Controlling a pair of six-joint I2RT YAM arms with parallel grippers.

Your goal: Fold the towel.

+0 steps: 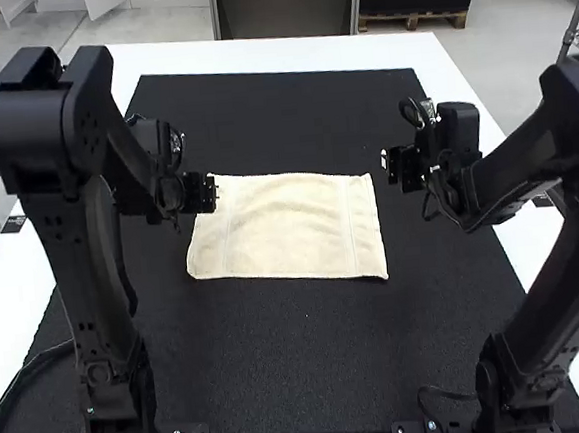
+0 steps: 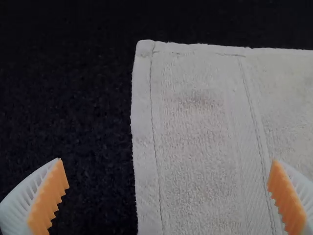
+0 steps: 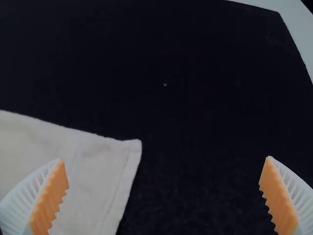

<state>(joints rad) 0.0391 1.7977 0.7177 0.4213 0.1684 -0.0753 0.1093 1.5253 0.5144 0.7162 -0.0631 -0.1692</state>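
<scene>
The cream towel [image 1: 288, 227] lies spread flat as a rectangle on the dark mat, its far edge slightly curved. My left gripper [image 1: 210, 193] is over the towel's far left corner. In the left wrist view the left gripper [image 2: 168, 196] stands open above the towel [image 2: 200, 137], one finger to each side of its hemmed edge. My right gripper [image 1: 390, 168] is just off the far right corner. Open too, the right gripper [image 3: 164, 193] shows in the right wrist view with a corner of the towel [image 3: 88, 171] below and between its fingers.
A large black mat [image 1: 301, 366] covers most of the white table [image 1: 257, 54]. The left arm stands along the mat's left side and the right arm along its right side. A cable lies at the table's near left edge.
</scene>
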